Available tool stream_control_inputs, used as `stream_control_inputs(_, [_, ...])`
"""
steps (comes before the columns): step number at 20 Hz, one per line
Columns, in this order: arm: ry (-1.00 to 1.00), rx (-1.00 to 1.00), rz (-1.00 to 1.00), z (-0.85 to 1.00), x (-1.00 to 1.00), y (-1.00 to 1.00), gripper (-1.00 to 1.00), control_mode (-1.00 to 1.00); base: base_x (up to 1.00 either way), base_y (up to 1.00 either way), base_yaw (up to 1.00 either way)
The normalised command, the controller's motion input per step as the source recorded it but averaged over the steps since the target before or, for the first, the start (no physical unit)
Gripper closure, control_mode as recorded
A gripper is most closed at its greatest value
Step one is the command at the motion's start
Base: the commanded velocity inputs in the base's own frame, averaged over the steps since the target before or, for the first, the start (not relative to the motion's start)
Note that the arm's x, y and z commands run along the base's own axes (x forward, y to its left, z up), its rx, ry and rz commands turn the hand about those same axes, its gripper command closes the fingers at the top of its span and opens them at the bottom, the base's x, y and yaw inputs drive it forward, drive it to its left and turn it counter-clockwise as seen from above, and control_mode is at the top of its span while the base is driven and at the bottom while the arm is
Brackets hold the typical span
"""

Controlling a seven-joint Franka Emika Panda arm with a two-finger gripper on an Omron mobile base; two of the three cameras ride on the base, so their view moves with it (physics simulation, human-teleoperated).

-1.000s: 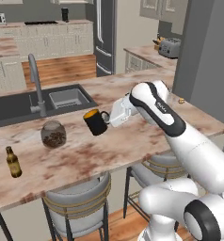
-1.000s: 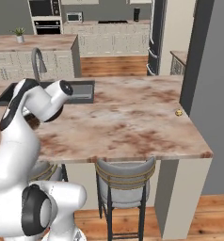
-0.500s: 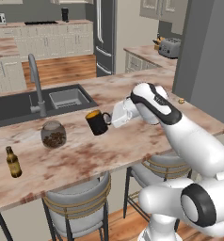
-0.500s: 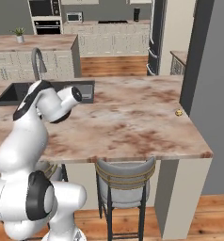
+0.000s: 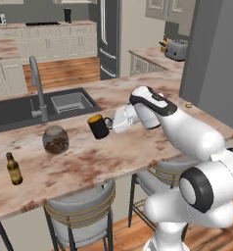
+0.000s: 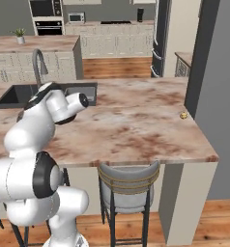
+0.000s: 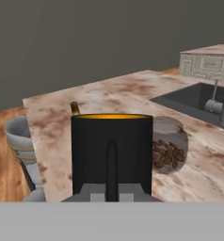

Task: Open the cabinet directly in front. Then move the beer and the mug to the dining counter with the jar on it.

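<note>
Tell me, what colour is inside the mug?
Yellow-orange inside the mug; the hand view shows it best.

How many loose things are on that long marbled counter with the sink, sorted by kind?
Bottles: 1, the beer, standing upright near the counter's end.
Jars: 1, the jar with brown contents.
Mugs: 1, the mug, held by its handle in the gripper.
Small tan bits: 1, a small object too small to tell.
Total: 4

You have the marbled bench (image 5: 104, 162) carrying the jar (image 5: 55, 140) near the sink (image 5: 20, 110), with the beer (image 5: 13, 169) at its seven o'clock.
</note>
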Motion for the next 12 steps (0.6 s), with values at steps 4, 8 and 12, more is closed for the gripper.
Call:
stream_control_inputs(4, [0.0, 0.17, 0.0, -0.22, 0.0, -0.11, 1.0, -1.0, 0.0, 0.0, 0.0])
stream_control_inputs(8, [0.0, 0.16, 0.0, -0.38, 0.0, -0.01, 1.0, -1.0, 0.0, 0.0, 0.0])
stream_control_inputs(12, [0.0, 0.03, 0.0, -0.34, 0.0, 0.0, 1.0, -1.0, 0.0, 0.0, 0.0])
